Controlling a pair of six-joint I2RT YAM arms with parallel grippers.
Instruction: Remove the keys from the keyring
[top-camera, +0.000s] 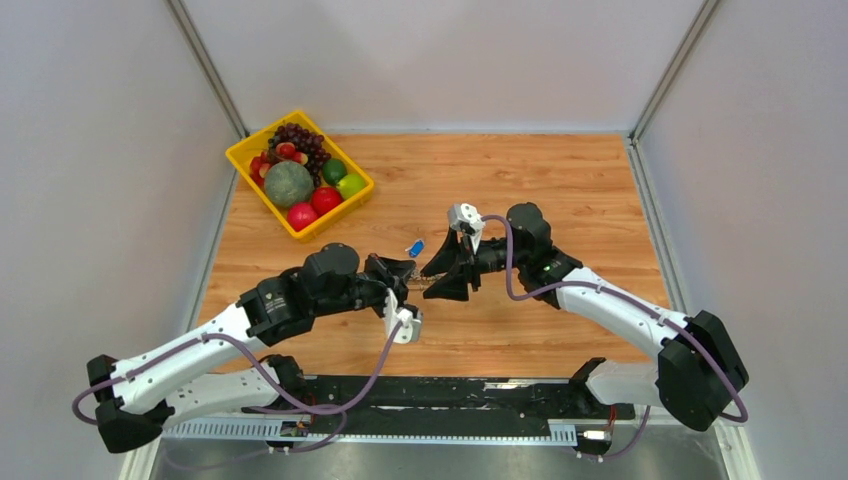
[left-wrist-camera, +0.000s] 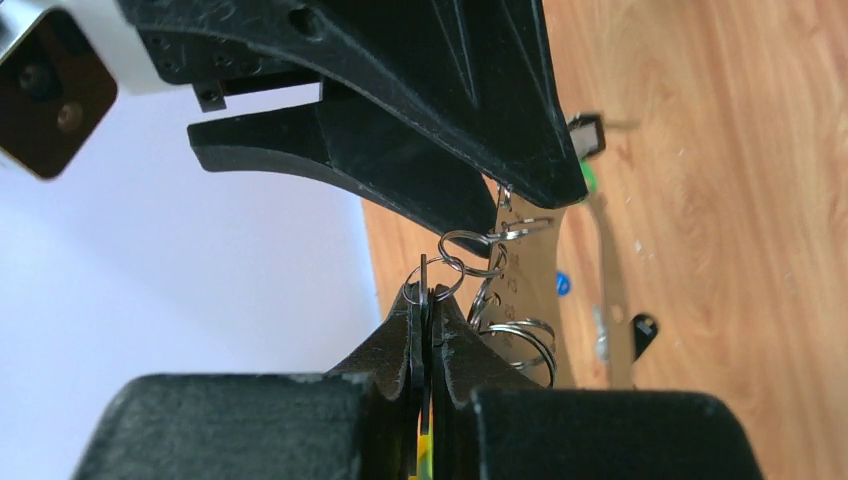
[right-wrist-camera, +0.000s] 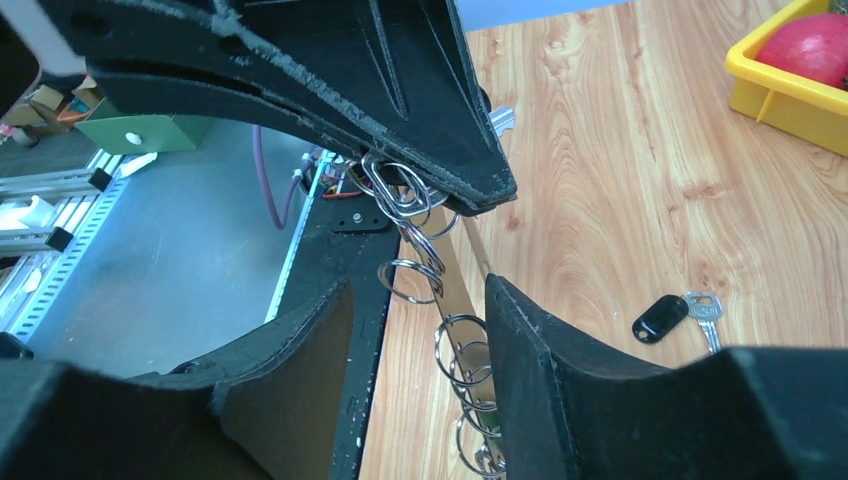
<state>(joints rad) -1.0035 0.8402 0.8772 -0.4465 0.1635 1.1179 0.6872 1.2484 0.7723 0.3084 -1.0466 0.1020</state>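
Observation:
My left gripper (top-camera: 411, 282) and right gripper (top-camera: 429, 283) meet tip to tip above the middle of the table. The left gripper (left-wrist-camera: 430, 300) is shut on a thin flat key seen edge-on, with a small ring through its top. From that ring the keyring (left-wrist-camera: 520, 335), several silver split rings along a brassy strip, runs up between the right gripper's (left-wrist-camera: 530, 215) fingers. In the right wrist view the rings (right-wrist-camera: 410, 270) pass between the open fingers of the right gripper (right-wrist-camera: 418, 290), close against the right one. Loose on the wood lie a black-headed key (right-wrist-camera: 662, 317) and a blue tag (top-camera: 416, 246).
A yellow basket (top-camera: 262, 205) of fruit stands at the back left of the wooden table; its corner (right-wrist-camera: 780, 100) shows in the right wrist view. Grey walls close the table on three sides. The black base rail (top-camera: 430, 392) runs along the near edge.

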